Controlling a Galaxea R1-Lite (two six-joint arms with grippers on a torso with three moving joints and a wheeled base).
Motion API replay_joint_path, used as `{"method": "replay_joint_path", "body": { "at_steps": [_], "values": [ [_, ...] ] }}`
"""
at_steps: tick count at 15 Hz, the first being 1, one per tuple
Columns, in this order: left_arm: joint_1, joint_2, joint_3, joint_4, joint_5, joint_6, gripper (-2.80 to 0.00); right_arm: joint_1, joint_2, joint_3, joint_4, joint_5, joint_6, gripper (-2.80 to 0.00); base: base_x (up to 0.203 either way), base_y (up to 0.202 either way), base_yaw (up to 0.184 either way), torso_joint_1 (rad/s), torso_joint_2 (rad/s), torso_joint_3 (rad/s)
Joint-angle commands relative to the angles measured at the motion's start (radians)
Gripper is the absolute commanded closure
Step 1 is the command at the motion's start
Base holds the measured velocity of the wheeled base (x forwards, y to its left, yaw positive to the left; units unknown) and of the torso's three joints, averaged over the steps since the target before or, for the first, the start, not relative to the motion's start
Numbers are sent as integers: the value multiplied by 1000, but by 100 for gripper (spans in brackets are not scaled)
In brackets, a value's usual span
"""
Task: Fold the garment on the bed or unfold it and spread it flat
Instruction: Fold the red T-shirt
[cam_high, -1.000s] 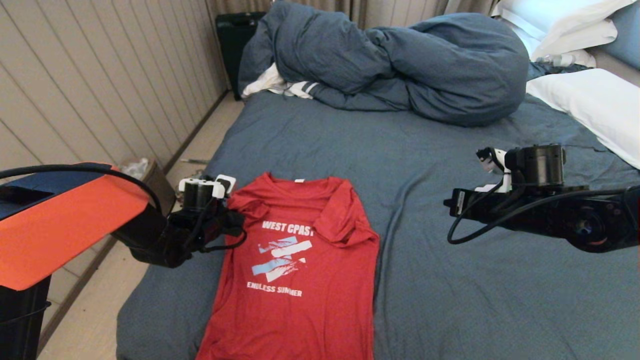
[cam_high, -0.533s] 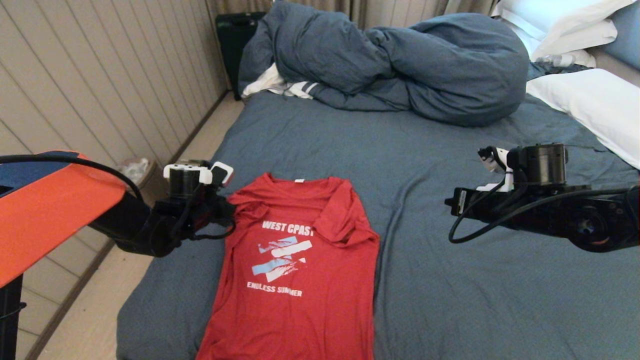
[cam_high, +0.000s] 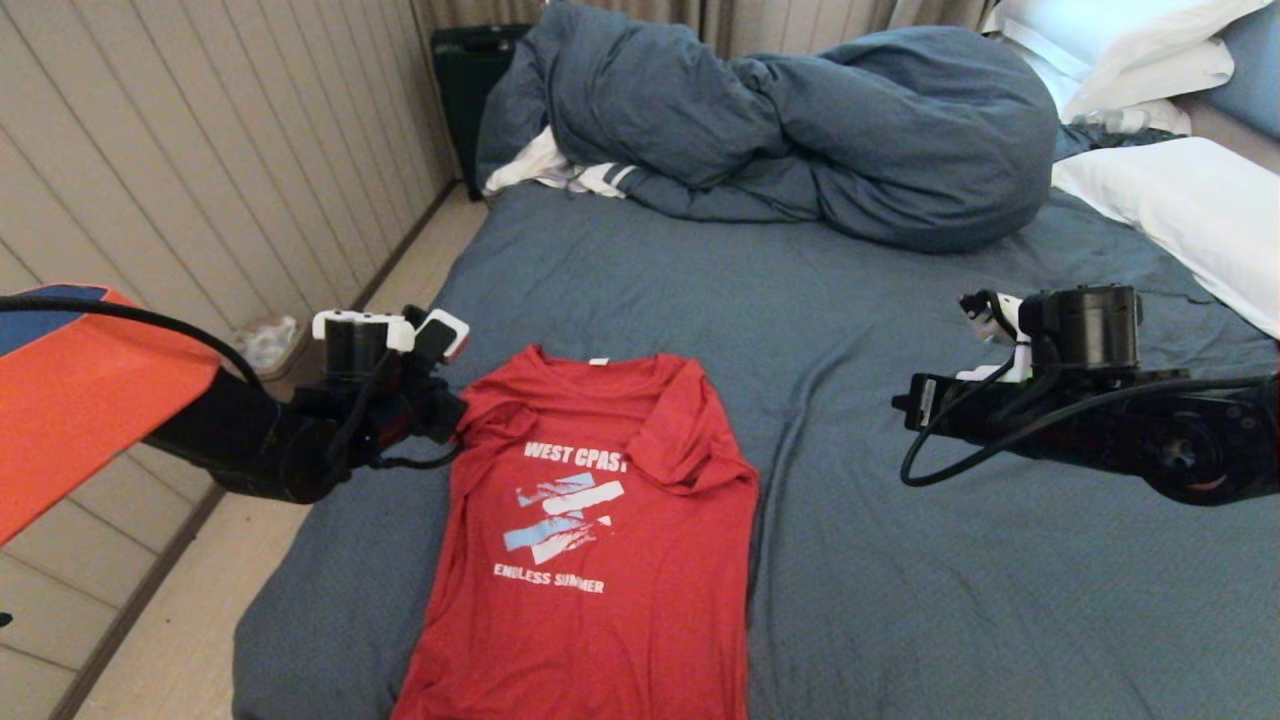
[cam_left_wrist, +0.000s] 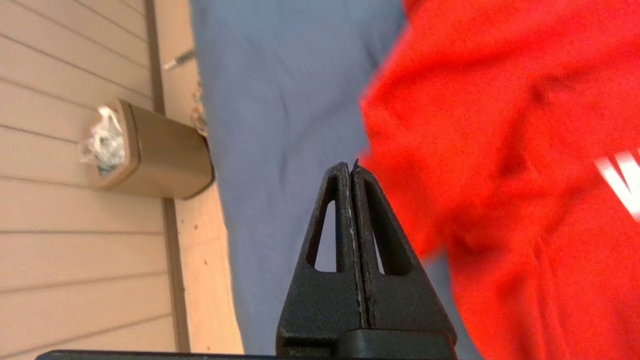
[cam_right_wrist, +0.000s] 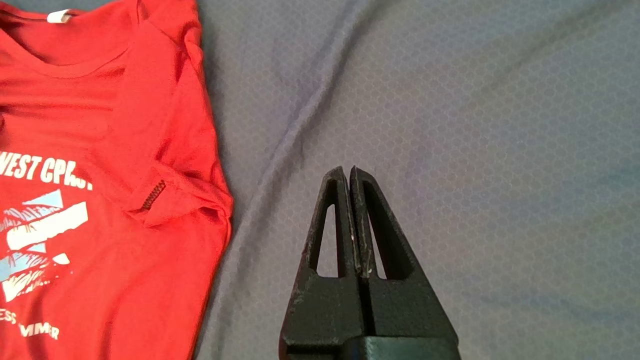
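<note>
The garment (cam_high: 590, 520), a red T-shirt with white print, lies face up on the bed (cam_high: 900, 580), neck tag at the far end and both sleeves folded inward. The right wrist view also takes in the garment (cam_right_wrist: 100, 150). My left gripper (cam_high: 452, 418) hovers just off the shirt's left shoulder edge. In the left wrist view this gripper (cam_left_wrist: 350, 167) is shut and empty, over the sheet beside the red cloth (cam_left_wrist: 500, 150). My right gripper (cam_high: 908, 405) hangs over bare sheet to the right of the shirt. Its tips (cam_right_wrist: 347, 170) are shut with nothing between them.
A bunched blue-grey duvet (cam_high: 800, 130) fills the far end of the bed, with a white striped cloth (cam_high: 570, 175) under its left edge. White pillows (cam_high: 1190, 210) lie at the far right. A tan waste bin (cam_high: 270, 345) stands on the floor by the panelled wall.
My left arm has risen a little, still beside the shirt's shoulder. The right arm and the shirt have not moved.
</note>
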Motion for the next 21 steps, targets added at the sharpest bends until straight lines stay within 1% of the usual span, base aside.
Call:
{"method": "replay_joint_path", "body": {
  "at_steps": [1,2,4,5,6,8,16,21],
  "values": [
    [-12,-15,62,-19,1,3,0,1,2,0,-3,2,1,0,0,0,0,0,0,0],
    [-33,-9,93,-46,0,3,0,1,3,0,-3,2,1,0,0,0,0,0,0,0],
    [-58,32,94,-90,2,-5,0,1,1,2,-3,2,1,0,0,0,0,0,0,0],
    [-61,46,87,-104,21,-7,-280,0,1,4,-3,2,1,0,0,0,0,0,0,0],
    [-61,49,84,-106,34,-8,-280,-1,1,3,-3,2,1,0,0,0,0,0,0,0],
    [-60,62,83,-106,36,-4,-280,-5,1,4,-3,2,1,0,0,0,0,0,0,0],
    [16,104,76,-123,40,3,-280,-7,18,2,-3,6,1,0,0,0,0,0,0,0],
    [23,180,-16,-138,40,0,-280,-5,29,2,-3,6,1,0,0,0,0,0,0,0]
  ]
}}
